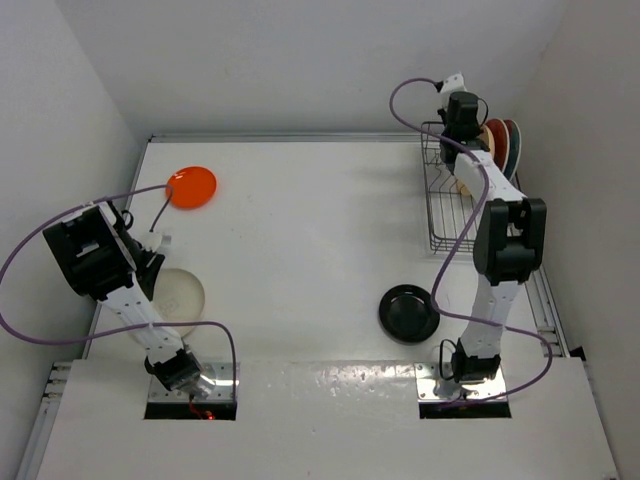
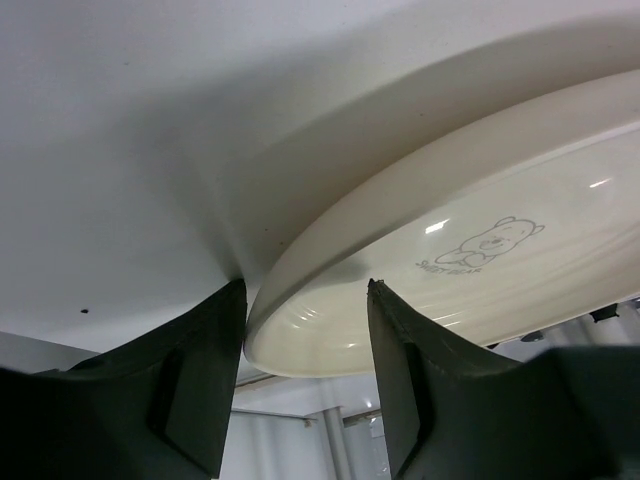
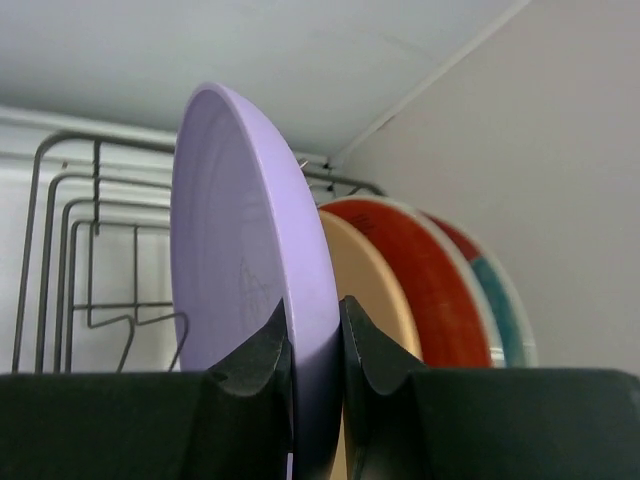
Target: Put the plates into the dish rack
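Toward the lower left of the overhead frame, the left gripper (image 2: 305, 300) reaches down to the cream-white plate (image 2: 460, 250), which lies on the white table (image 1: 320, 230). Its jaws stand apart with the plate's rim between them, and in so close a view it is hard to tell whether either pad touches the rim. Low and right of centre in the overhead frame, the small black plate (image 1: 409, 312) lies flat on the table, well apart from both grippers. Higher, at the upper left, the small orange plate (image 1: 191, 186) lies alone. At the upper right, the dish rack (image 1: 437, 200) stands near the wall, and there the right gripper (image 3: 312, 322) is clamped on the edge of the lavender plate (image 3: 235, 250), which stands upright. Just behind it stand the pale yellow plate (image 3: 378, 290), a red plate and a teal-green plate (image 3: 445, 285), all upright.
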Available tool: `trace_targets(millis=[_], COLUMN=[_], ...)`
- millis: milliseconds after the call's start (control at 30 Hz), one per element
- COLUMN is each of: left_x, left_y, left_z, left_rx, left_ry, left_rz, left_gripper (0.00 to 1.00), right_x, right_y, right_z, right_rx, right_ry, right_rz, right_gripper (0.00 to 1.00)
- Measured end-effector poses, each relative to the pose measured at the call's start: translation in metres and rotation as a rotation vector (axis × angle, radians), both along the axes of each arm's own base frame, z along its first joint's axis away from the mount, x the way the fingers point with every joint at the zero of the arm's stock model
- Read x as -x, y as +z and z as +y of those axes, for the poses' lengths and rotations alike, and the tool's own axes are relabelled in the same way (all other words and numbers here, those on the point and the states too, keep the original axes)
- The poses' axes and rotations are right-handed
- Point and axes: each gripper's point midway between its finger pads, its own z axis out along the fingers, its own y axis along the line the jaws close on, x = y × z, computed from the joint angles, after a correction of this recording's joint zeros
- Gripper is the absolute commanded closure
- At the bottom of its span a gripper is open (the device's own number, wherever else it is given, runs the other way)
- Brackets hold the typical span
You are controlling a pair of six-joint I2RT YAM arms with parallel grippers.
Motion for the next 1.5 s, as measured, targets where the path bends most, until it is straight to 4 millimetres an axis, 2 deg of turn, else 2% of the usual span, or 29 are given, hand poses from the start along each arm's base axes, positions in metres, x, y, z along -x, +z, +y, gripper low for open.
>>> trace_targets(millis=[233, 300, 367, 433, 700, 867, 967, 1000, 1067, 1133, 1267, 1333, 1400, 1467, 1500], left_x=[0.002, 0.003, 0.003, 0.003, 0.001, -0.005, -0.008, -0.010, -0.012, -0.013, -0.011, -0.009, -0.008, -0.008, -0.010], left_y=[-0.001, -0.001, -0.001, -0.001, 0.001, 0.002, 0.003, 0.004, 0.005, 0.005, 0.006, 0.006, 0.007, 0.007, 0.008], left_z=[-0.001, -0.002, -0.002, -0.002, -0.003, -0.003, -0.002, -0.002, -0.001, -0.002, -0.005, -0.007, -0.008, -0.009, -0.009], left_rx=[0.004, 0.005, 0.006, 0.006, 0.012, 0.018, 0.018, 0.015, 0.013, 0.015, 0.029, 0.035, 0.043, 0.047, 0.046], left_ry=[0.000, 0.000, 0.000, 0.000, 0.001, -0.002, -0.003, -0.003, -0.004, -0.007, -0.012, -0.012, -0.014, -0.014, -0.016], left_rz=[0.006, 0.008, 0.008, 0.009, 0.004, -0.016, -0.028, -0.032, -0.037, -0.039, -0.030, -0.024, -0.016, -0.012, -0.012], left_gripper=[0.44, 0.44, 0.44, 0.44, 0.46, 0.56, 0.67, 0.70, 0.78, 0.83, 0.90, 0.95, 1.00, 1.00, 1.00], right_x=[0.013, 0.015, 0.016, 0.017, 0.021, 0.025, 0.025, 0.026, 0.030, 0.032, 0.033, 0.032, 0.031, 0.031, 0.031], right_y=[0.074, 0.085, 0.087, 0.081, 0.035, 0.002, -0.020, -0.026, -0.040, -0.048, -0.050, -0.049, -0.046, -0.038, -0.033], right_z=[-0.014, -0.018, -0.021, -0.021, -0.028, -0.034, -0.032, -0.031, -0.030, -0.029, -0.028, -0.023, -0.017, -0.014, -0.012], right_rx=[0.028, 0.033, 0.037, 0.037, -0.001, -0.043, -0.078, -0.084, -0.102, -0.118, -0.132, -0.139, -0.143, -0.149, -0.156], right_ry=[-0.037, -0.047, -0.052, -0.053, -0.075, -0.099, -0.104, -0.105, -0.111, -0.116, -0.116, -0.104, -0.084, -0.070, -0.061], right_rz=[-0.153, -0.180, -0.187, -0.174, -0.072, -0.020, 0.017, 0.036, 0.073, 0.095, 0.103, 0.100, 0.098, 0.086, 0.078], right_gripper=[1.00, 1.00, 1.00, 1.00, 1.00, 1.00, 1.00, 0.98, 0.73, 0.56, 0.27, 0.21, 0.11, 0.02, 0.00])
